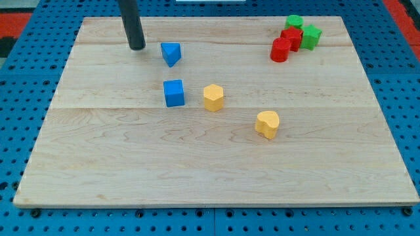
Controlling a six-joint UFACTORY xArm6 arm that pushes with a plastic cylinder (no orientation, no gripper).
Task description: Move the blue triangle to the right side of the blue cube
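The blue triangle (170,54) lies on the wooden board (131,164) toward the view's top, left of centre. The blue cube (174,93) sits just below it, a short gap apart. My tip (137,47) is the lower end of a dark rod that comes down from the view's top. It stands to the left of the blue triangle, a small gap away, not touching it, and up and left of the blue cube.
A yellow hexagonal block (213,97) sits right of the blue cube. A yellow heart-like block (268,124) lies further right and lower. Two red blocks (284,44) and two green blocks (306,31) cluster at the top right.
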